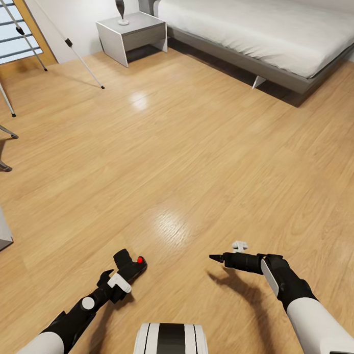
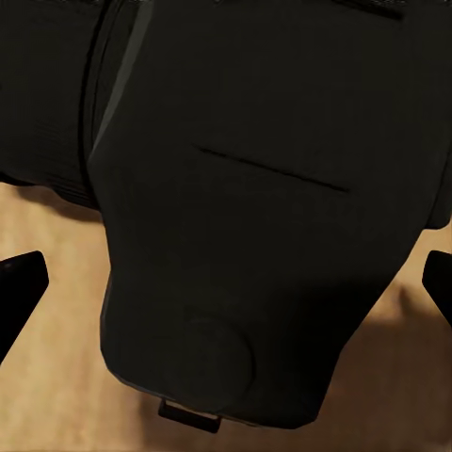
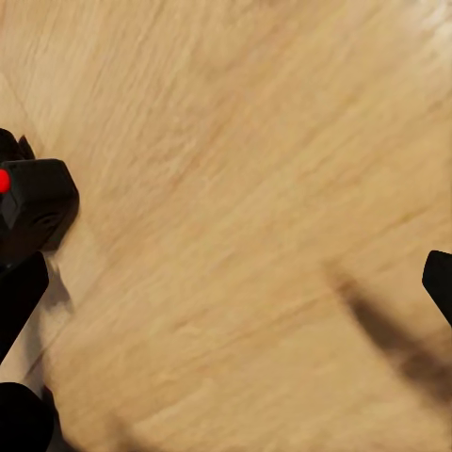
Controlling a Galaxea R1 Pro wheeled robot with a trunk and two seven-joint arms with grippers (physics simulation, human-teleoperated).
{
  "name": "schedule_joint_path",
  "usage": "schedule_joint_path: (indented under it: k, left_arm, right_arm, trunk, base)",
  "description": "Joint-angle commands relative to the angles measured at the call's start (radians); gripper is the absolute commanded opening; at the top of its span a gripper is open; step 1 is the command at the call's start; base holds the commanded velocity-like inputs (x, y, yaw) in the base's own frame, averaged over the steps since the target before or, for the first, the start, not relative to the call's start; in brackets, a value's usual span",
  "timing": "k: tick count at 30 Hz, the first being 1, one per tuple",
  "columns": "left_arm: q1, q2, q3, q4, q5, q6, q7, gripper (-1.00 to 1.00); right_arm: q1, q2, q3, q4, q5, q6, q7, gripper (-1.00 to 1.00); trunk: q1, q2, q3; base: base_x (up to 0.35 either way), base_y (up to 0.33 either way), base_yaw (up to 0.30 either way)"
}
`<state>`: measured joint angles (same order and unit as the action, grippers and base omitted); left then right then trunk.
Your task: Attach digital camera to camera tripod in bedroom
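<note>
Left pincer (image 1: 123,273) clamps black, red-buttoned digital camera (image 1: 131,267).

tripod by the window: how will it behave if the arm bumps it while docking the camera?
The camera tripod probably tips easily: thin splayed legs on small feet. The glossy wood floor may let those feet slide. It looks light for its height, so contact should stay gentle while the left gripper holds the digital camera.

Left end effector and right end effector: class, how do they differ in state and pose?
The left end effector grips the digital camera, red button up; the right end effector holds nothing. The left points forward and rightward; the right points left, toward the camera. Both hang low over the wood floor.
</note>
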<state>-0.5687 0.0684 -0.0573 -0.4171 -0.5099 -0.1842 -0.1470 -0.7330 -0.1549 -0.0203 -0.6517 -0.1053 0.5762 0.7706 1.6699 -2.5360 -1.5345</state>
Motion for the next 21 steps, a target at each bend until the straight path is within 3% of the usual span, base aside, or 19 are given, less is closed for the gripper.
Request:
schedule_joint_path:
  k: [1, 21]
  left_arm:
    - [0.000, 0.001, -0.003, 0.000, -0.006, -0.003, 0.000, 1.00]
    - [0.000, -0.020, 0.001, 0.000, -0.003, -0.004, 0.065, 1.00]
  right_arm:
    - [0.000, 0.000, -0.001, 0.000, -0.008, 0.008, 0.000, 1.00]
    - [0.000, 0.001, -0.001, 0.001, -0.007, 0.009, -0.001, 1.00]
  trunk:
    - [0.000, 0.000, -0.001]
    - [0.000, 0.000, -0.001]
  base:
    - [0.000, 0.000, 0.000]
    - [0.000, 0.000, 0.000]
